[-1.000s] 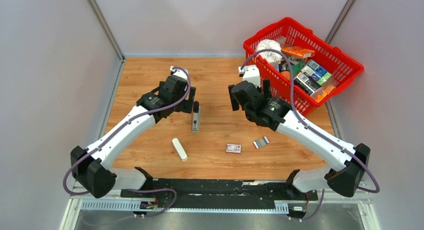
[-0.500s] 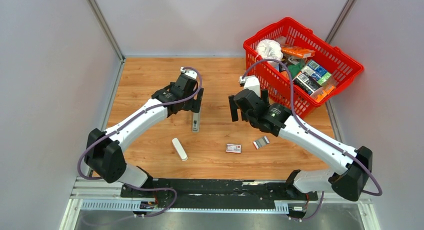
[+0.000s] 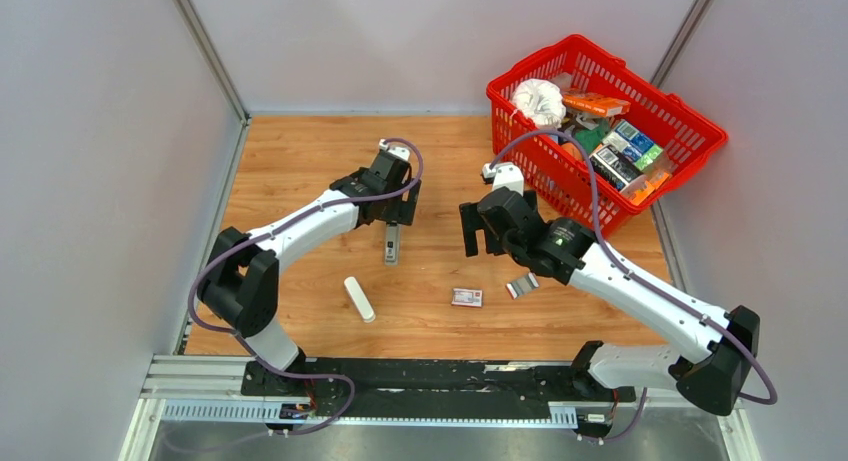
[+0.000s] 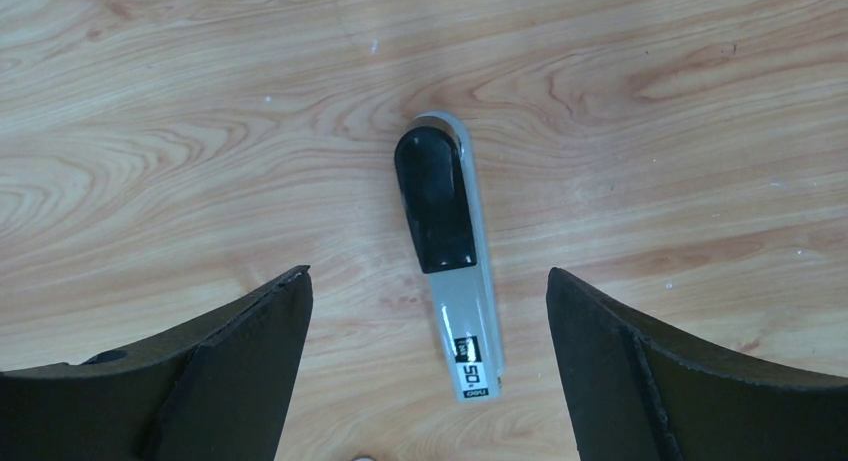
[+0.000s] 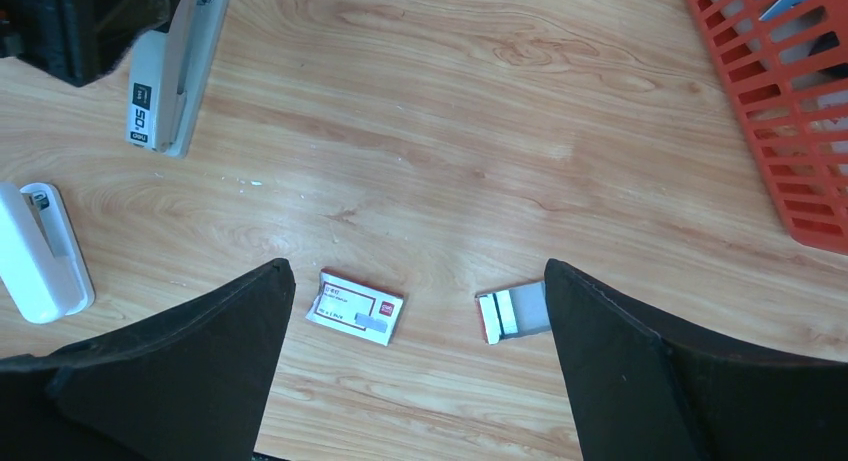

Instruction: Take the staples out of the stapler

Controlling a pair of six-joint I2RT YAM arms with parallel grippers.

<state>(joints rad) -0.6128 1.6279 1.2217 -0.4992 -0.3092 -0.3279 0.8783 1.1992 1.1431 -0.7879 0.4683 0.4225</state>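
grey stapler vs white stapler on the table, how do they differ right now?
Colour: the grey stapler has a grey body with a black top pad; the white stapler is white. Place: the grey stapler lies below the open left gripper; the white stapler lies nearer the arm bases, no gripper over it. Pose: the grey one runs near-to-far, the white one slants. Both lie on the wooden table, ungripped.

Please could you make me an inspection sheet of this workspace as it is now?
Surface: wooden table, tiny specks, too small to tell.
Job's things: grey stapler flat below left gripper; grey strip, perhaps staples, on the table.
Clutter: white stapler, red-and-white box.
Grippers: left gripper open; right gripper open, holding nothing.
Cables: purple cables along both arms, no snag seen.
Surroundings: red basket of packets far right; grey walls.
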